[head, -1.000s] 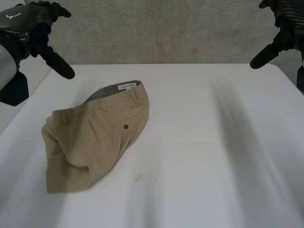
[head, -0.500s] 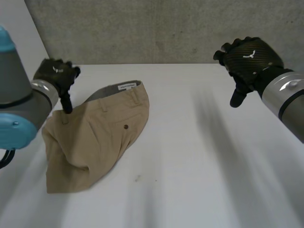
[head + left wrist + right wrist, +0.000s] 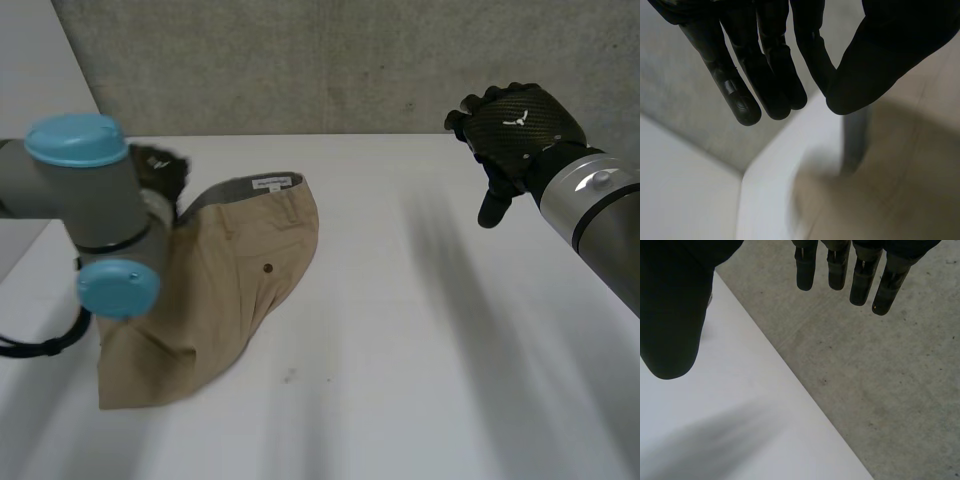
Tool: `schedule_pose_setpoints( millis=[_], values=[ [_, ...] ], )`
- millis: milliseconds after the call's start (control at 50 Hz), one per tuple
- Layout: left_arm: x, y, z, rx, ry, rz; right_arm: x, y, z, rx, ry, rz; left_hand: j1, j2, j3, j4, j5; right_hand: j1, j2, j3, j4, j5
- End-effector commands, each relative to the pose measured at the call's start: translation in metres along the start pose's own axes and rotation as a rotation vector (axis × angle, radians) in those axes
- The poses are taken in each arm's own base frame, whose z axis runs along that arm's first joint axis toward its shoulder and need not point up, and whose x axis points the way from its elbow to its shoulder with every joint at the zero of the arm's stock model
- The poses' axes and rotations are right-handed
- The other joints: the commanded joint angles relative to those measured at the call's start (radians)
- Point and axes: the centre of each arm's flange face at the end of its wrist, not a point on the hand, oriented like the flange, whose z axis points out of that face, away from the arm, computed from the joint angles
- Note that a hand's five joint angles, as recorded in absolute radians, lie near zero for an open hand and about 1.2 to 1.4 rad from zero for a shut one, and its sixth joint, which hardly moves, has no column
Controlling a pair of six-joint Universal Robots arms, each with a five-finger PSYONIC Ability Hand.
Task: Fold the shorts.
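Observation:
The tan shorts lie folded on the left part of the white table, waistband toward the back. My left arm reaches across their left side. My left hand hovers at the waistband's left end, and the tan cloth lies below its fingertips. In the left wrist view the fingers are straight with the thumb closed against them and no cloth between. My right hand is raised over the table's back right, away from the shorts; its fingers are straight and its thumb is spread wide.
A grey concrete wall stands right behind the table's back edge. The table's left edge runs close beside the shorts. Bare tabletop stretches from the shorts to the right.
My left arm has swung in and down over the shorts' left side, and its thumb has closed against the fingers. My right hand came down from the upper right, then held still.

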Motion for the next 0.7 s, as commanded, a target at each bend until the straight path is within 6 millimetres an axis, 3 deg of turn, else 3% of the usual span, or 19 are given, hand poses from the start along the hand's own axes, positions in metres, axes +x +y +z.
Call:
schedule_pose_setpoints(
  millis=[20, 60, 140, 280, 320, 360, 380, 440, 460, 540, 700],
  values=[
    [0.064, -0.063, -0.062, 0.209, 0.240, -0.232, 0.004, -0.005, -0.001, 0.014, 0.012, -0.001, 0.268, 0.204, 0.210, 0.203, 0.242, -0.031, -0.048, -0.036, -0.061, -0.069],
    [0.090, -0.071, -0.085, 0.236, 0.355, -0.276, 0.006, -0.006, 0.000, 0.019, 0.019, 0.001, 0.268, 0.204, 0.210, 0.203, 0.242, -0.031, -0.048, -0.036, -0.061, -0.069],
    [0.121, -0.071, -0.108, 0.235, 0.477, -0.312, 0.014, -0.006, 0.002, 0.021, 0.041, 0.001, 0.268, 0.204, 0.210, 0.203, 0.242, -0.031, -0.048, -0.036, -0.061, -0.069],
    [0.154, -0.064, -0.143, 0.208, 0.590, -0.310, 0.021, -0.004, 0.002, 0.015, 0.060, 0.005, 0.268, 0.204, 0.210, 0.203, 0.242, -0.031, -0.048, -0.036, -0.061, -0.069],
    [0.153, -0.065, -0.146, 0.215, 0.588, -0.314, 0.020, -0.004, 0.002, 0.014, 0.058, 0.005, -0.155, -0.219, -0.213, -0.219, -0.181, -0.031, -0.048, -0.036, -0.061, -0.069],
    [0.146, -0.068, -0.144, 0.218, 0.568, -0.315, 0.019, -0.003, 0.002, 0.012, 0.053, 0.005, -0.616, -0.680, -0.674, -0.681, -0.642, -0.031, -0.048, -0.036, -0.061, -0.069],
    [0.133, -0.070, -0.138, 0.220, 0.519, -0.317, 0.018, -0.003, 0.002, 0.011, 0.053, 0.006, -0.726, -0.790, -0.784, -0.790, -0.751, -0.031, -0.048, -0.036, -0.061, -0.069],
    [0.102, -0.068, -0.114, 0.200, 0.388, -0.309, 0.017, -0.004, 0.001, 0.013, 0.049, 0.005, -0.724, -0.788, -0.782, -0.789, -0.750, -0.031, -0.048, -0.036, -0.061, -0.069],
    [0.081, -0.062, -0.097, 0.175, 0.304, -0.290, 0.017, -0.004, 0.001, 0.013, 0.049, 0.005, -0.724, -0.788, -0.782, -0.789, -0.750, -0.031, -0.048, -0.036, -0.061, -0.069],
    [0.046, -0.043, -0.064, 0.118, 0.170, -0.226, 0.014, -0.004, 0.001, 0.013, 0.042, 0.005, -0.721, -0.785, -0.779, -0.786, -0.747, -0.031, -0.048, -0.036, -0.061, -0.069],
    [-0.009, 0.002, -0.018, -0.018, 0.018, -0.123, 0.012, -0.001, 0.001, 0.004, 0.033, 0.005, -0.663, -0.727, -0.720, -0.727, -0.688, -0.031, -0.048, -0.036, -0.061, -0.069]
  ],
)
